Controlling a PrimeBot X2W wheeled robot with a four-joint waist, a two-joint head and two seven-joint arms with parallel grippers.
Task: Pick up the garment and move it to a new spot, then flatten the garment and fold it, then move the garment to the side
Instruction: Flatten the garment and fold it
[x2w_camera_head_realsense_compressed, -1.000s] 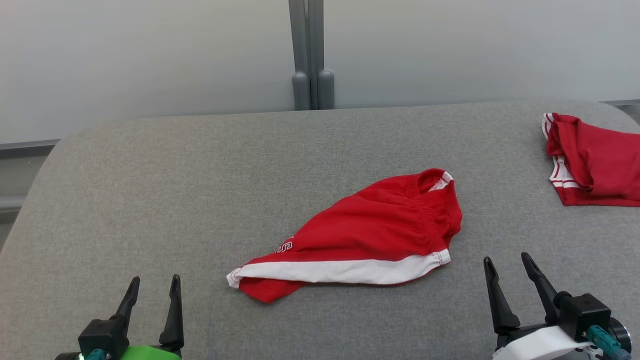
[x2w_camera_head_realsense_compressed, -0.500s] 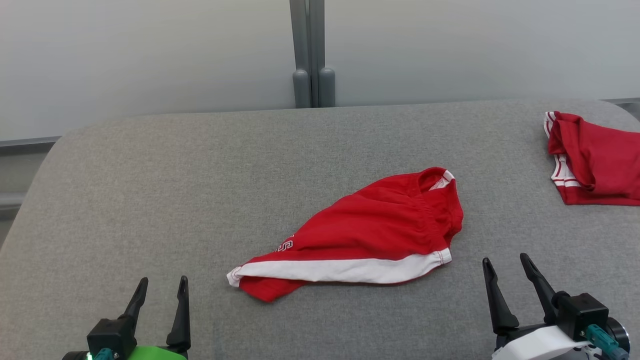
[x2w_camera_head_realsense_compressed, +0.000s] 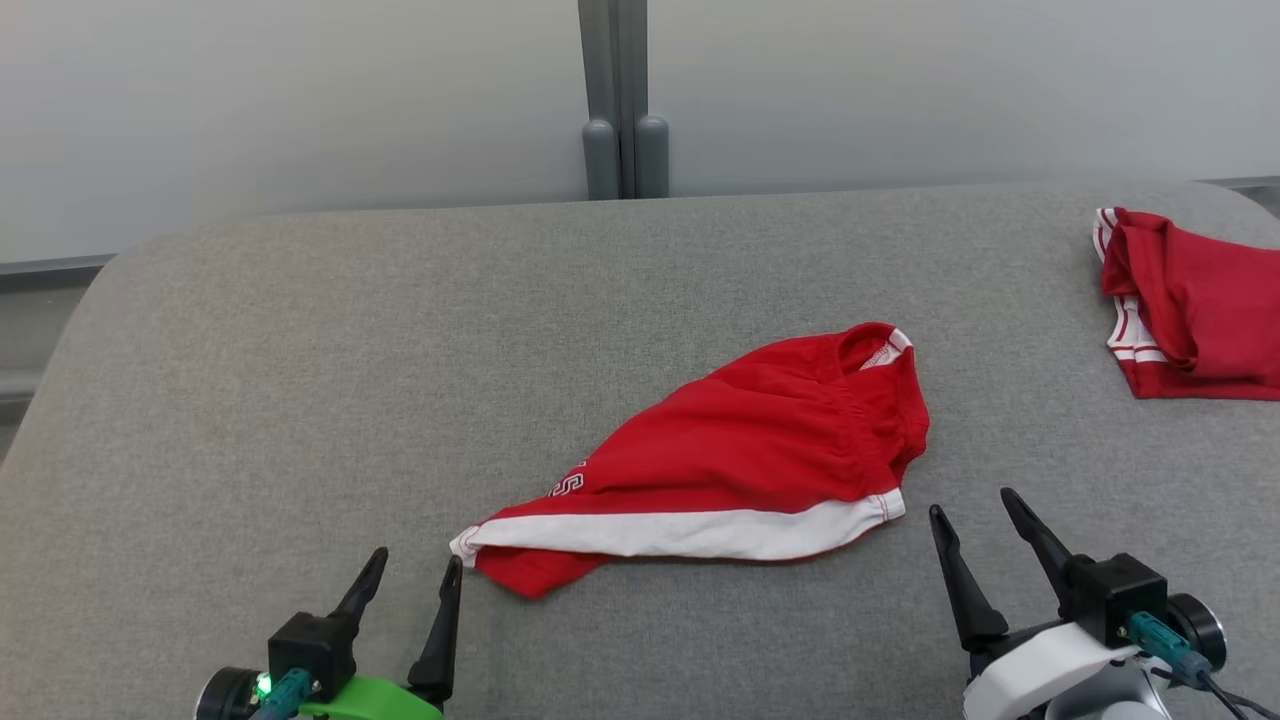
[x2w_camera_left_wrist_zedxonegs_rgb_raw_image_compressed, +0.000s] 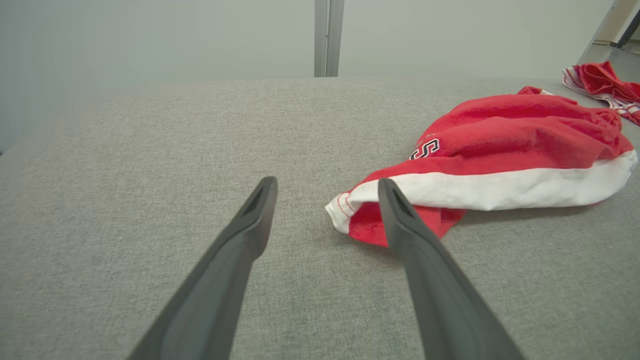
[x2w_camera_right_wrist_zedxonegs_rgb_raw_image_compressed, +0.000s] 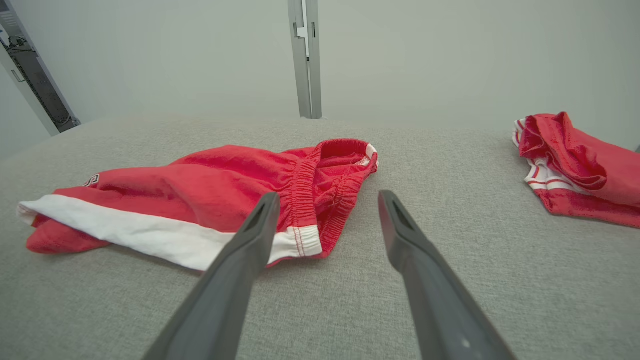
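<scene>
One pair of red shorts (x2w_camera_head_realsense_compressed: 750, 450) lay crumpled on the grey padded table (x2w_camera_head_realsense_compressed: 300, 400), a little right of its middle, stretched on a slant from the near left to the far right. A broad white band (x2w_camera_head_realsense_compressed: 690, 533) ran along the near edge. The gathered waistband (x2w_camera_head_realsense_compressed: 880, 400) was bunched at the far right end, and a white-outlined letter (x2w_camera_head_realsense_compressed: 568, 487) showed on the red cloth toward the left end. Nothing had hold of the shorts; they simply rested on the table.

The left gripper (x2w_camera_head_realsense_compressed: 418, 556) was at the near left, its two dark fingers spread wide with nothing between them. Its right finger came up just beside the near left corner of the shorts, and I couldn't tell whether it touched the cloth.

The right gripper (x2w_camera_head_realsense_compressed: 971, 502) was at the near right, just short of the waistband end, its fingers also wide apart and empty. In its wrist view the left finger crossed in front of the end of the white band, while the gap between the fingers showed the gathered waistband end, with bare table nearer and to its right.

A second red garment (x2w_camera_head_realsense_compressed: 1190, 300) with white stripes lay heaped at the far right edge of the table, well apart from the shorts. Behind the table stood a pale wall (x2w_camera_head_realsense_compressed: 300, 100) with a grey post (x2w_camera_head_realsense_compressed: 622, 100) at its middle.
</scene>
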